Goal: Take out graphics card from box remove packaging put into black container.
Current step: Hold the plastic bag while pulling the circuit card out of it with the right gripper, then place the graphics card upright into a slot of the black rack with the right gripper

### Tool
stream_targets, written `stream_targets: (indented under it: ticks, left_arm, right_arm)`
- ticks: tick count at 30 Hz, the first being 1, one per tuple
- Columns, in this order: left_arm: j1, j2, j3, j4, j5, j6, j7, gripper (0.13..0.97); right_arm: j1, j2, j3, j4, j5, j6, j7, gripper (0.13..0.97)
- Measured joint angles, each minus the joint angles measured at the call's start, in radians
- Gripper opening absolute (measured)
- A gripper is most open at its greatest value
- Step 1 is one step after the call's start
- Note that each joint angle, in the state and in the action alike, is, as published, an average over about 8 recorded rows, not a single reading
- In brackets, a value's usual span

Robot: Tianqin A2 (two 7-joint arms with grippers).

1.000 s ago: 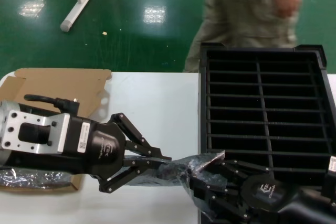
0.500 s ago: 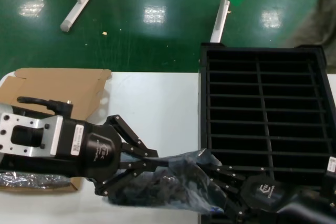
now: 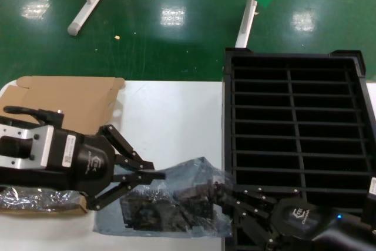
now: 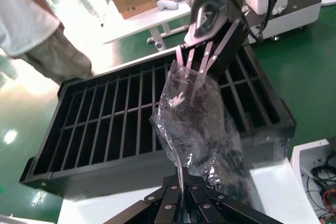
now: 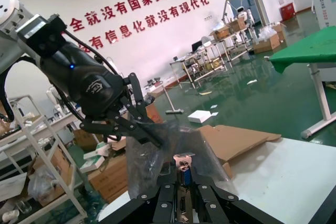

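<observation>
At the bench's (image 3: 176, 110) near edge the packaging (image 3: 170, 204) lies stretched between both arms, the graphics card (image 3: 155, 211) dark inside it (its silver bracket with the blue port shows in the right wrist view). The left gripper (image 3: 157, 174) has its fingers pinched together on the bag's left end; the right gripper (image 3: 226, 195) has its fingers closed on the card's bracket end through the bag's mouth. Farther back, the box (image 3: 67, 101) sits at left and the black container (image 3: 296, 127) at right.

Head overhead; wrist views facing, close
</observation>
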Motion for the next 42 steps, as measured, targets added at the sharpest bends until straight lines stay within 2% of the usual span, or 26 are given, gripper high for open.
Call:
stream_targets:
  ticks: [7, 12, 17, 20, 26, 32, 37, 42]
  left_arm:
    - [-0.014, -0.008, -0.005, 0.063, 0.002, 0.017, 0.041, 0.142]
    - [0.004, -0.037, -0.031, 0.120, -0.021, 0.029, 0.089, 0.142]
    - [0.048, -0.075, -0.073, 0.217, -0.060, 0.040, 0.177, 0.142]
    - [0.064, -0.086, -0.090, 0.293, -0.077, 0.050, 0.238, 0.142]
    - [0.048, -0.073, -0.101, 0.456, -0.094, 0.085, 0.357, 0.142]
    - [0.013, -0.053, -0.105, 0.582, -0.111, 0.133, 0.450, 0.142]
    - [-0.015, -0.040, -0.110, 0.690, -0.126, 0.179, 0.531, 0.142]
    - [-0.048, -0.023, -0.104, 0.805, -0.130, 0.227, 0.616, 0.142]
  right_arm:
    - [-0.009, 0.006, 0.004, 0.008, -0.007, 0.013, 0.001, 0.182]
    - [-0.003, 0.008, 0.008, 0.008, -0.021, 0.034, 0.000, 0.182]
    - [0.021, 0.019, 0.007, 0.002, -0.047, 0.066, 0.015, 0.182]
    - [0.038, 0.030, -0.002, 0.001, -0.068, 0.091, 0.040, 0.182]
    - [0.075, 0.051, -0.044, 0.026, -0.138, 0.162, 0.114, 0.181]
    - [0.111, 0.095, -0.069, 0.065, -0.249, 0.247, 0.177, 0.181]
    - [0.127, 0.173, -0.044, 0.105, -0.372, 0.305, 0.262, 0.181]
    - [0.104, 0.234, 0.026, 0.159, -0.540, 0.316, 0.381, 0.181]
